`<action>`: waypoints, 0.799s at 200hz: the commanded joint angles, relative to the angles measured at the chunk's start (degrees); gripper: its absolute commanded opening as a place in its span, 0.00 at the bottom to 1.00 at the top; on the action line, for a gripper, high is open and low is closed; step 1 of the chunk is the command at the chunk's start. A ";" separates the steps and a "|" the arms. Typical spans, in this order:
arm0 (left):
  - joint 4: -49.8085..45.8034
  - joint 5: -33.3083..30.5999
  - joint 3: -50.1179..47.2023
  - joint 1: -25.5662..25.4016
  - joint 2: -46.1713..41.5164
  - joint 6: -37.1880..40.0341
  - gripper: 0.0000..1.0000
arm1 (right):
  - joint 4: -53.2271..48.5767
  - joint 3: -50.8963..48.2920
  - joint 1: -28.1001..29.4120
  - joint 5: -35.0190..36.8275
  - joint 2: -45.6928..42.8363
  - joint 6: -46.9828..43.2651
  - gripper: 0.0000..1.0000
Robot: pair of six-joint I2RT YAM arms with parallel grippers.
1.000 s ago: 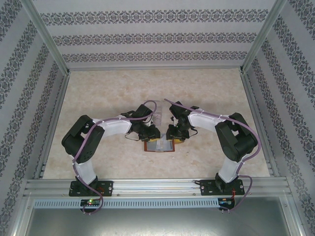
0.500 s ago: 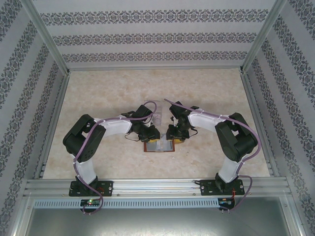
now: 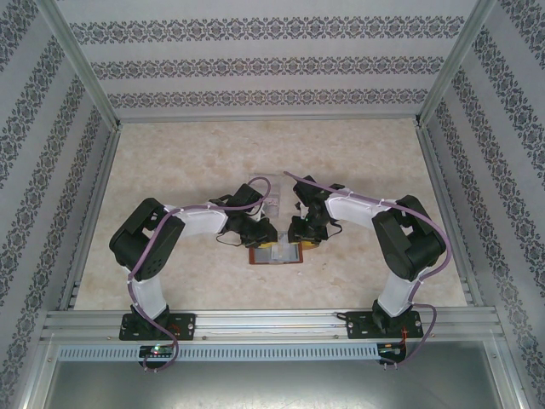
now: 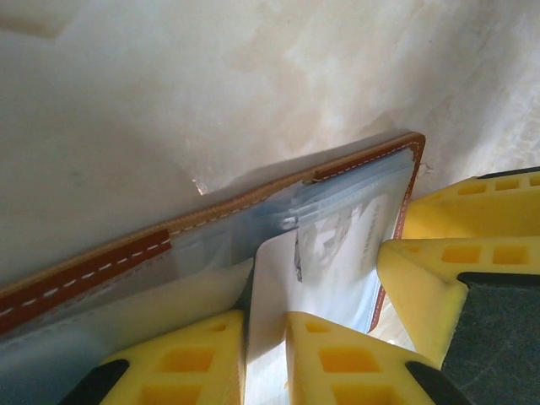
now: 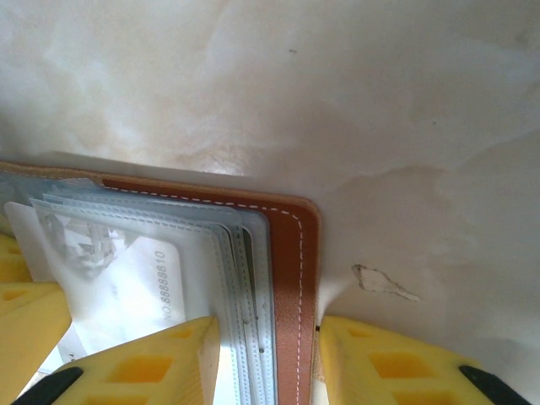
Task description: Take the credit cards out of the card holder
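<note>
Brown leather card holder lying open on beige marbled counter, mid-near.

Left gripper jaws closing on pale thin plastic card.

Right gripper jaws part open around holder's stitched right edge.

Clear ridged rack standing just behind; open counter lying elsewhere.

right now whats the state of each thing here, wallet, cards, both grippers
wallet: open, lying flat on the table, slotted inside facing up
card: part way out of its slot, standing between the left gripper's fingers
other cards: in their clear sleeves
left gripper: closing on the card's edge
right gripper: part open around the wallet's brown edge, pinning it
rack: clear, on the table beyond the wallet
</note>
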 commanded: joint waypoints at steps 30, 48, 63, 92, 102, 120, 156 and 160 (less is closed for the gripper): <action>0.26 0.21 -0.39 0.43 -0.62 0.99 0.15 | -3.78 -1.24 0.09 2.88 1.22 -0.50 0.37; -1.53 -0.61 -0.09 0.44 -1.37 1.89 0.14 | -3.76 -1.22 0.05 2.91 1.22 -0.65 0.37; -3.29 -1.69 0.16 0.44 -2.10 2.64 0.13 | -3.87 -1.07 0.09 2.88 1.29 -0.76 0.37; -6.76 -4.07 0.28 0.44 -3.80 3.81 0.12 | -4.13 -0.80 -0.04 2.96 1.37 -1.10 0.37; -7.42 -4.68 0.05 0.44 -4.30 3.94 0.12 | -4.21 -0.86 -0.08 2.96 1.40 -1.19 0.37; -8.17 -5.60 -0.40 0.44 -5.26 3.94 0.12 | -4.35 -0.69 -0.17 2.98 1.42 -1.30 0.37; -10.25 -7.90 -1.10 0.49 -7.09 4.10 0.12 | -4.61 -0.76 -0.52 3.02 1.41 -1.73 0.37; -10.54 -8.19 -1.17 0.50 -7.29 4.13 0.11 | -4.66 -0.76 -0.53 3.06 1.41 -1.87 0.37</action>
